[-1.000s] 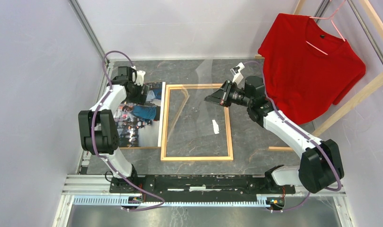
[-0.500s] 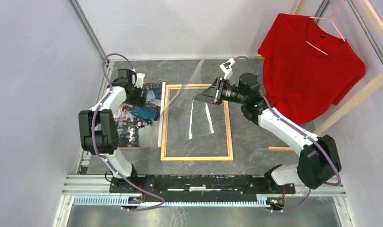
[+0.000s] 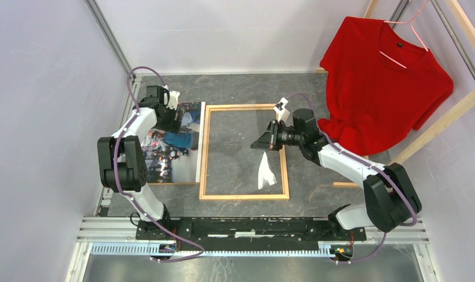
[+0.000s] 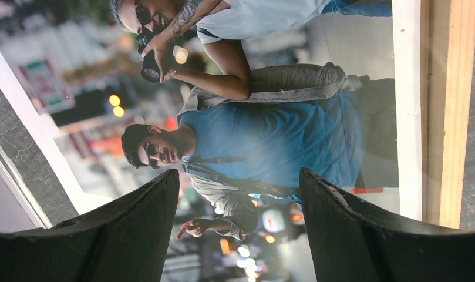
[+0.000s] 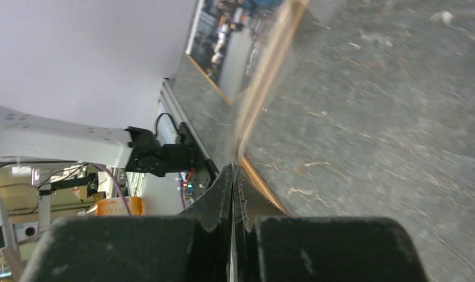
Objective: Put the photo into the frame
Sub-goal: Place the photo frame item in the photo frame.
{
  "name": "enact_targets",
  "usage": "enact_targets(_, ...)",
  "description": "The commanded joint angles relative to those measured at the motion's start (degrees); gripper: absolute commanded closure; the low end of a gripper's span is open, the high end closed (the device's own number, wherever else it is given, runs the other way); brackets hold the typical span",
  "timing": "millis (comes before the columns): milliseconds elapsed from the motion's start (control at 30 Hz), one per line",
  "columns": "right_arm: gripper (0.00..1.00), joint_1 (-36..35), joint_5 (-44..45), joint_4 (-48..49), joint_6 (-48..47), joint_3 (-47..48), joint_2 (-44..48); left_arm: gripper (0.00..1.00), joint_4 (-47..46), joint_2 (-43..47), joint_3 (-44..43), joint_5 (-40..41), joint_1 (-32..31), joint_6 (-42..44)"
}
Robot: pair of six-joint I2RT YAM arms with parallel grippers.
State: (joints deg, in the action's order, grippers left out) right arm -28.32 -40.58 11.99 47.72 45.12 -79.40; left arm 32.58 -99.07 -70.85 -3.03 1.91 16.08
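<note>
The left end effector hangs spread wide just above the photo, which lies flat on the desk directly beneath it. The frame lies flat just to its right, beside the photo's edge. The right end effector, fingers pressed together, pinches the edge of a clear sheet over the frame.
</note>
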Motion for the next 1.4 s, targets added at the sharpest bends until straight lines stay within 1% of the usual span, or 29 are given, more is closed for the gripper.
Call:
enact_targets(0,0.97,1.8,3.2,-1.2,-5.1,-1.8,-1.2,0.19,-1.6,0.9,0.3,0.2,0.4,-1.8)
enact_targets(333,0.97,4.9,9.0,-3.4,-8.3,-4.7,-2.5,0.19,-1.5,0.4,1.1,-1.5,-0.4,-1.8)
enact_targets(633,0.98,6.6,10.1,1.5,-5.1,-8.4,-4.6,0.19,-1.3,0.2,1.6,-1.7,-1.3,-1.3)
enact_targets(1100,1.00,7.9,12.9,6.0,-1.3,-13.0,-3.0,0.19,-1.4,-0.3,2.2,-1.5,-1.2,-1.1)
enact_targets(1167,1.00,8.1,12.9,6.6,-0.8,-13.3,-3.0,0.19,-1.4,-0.2,2.3,-1.5,-3.0,-1.1)
enact_targets(1367,1.00,8.1,13.2,7.6,-0.3,-13.9,-2.9,0.19,-1.4,-0.4,2.5,-1.2,-3.3,-0.9)
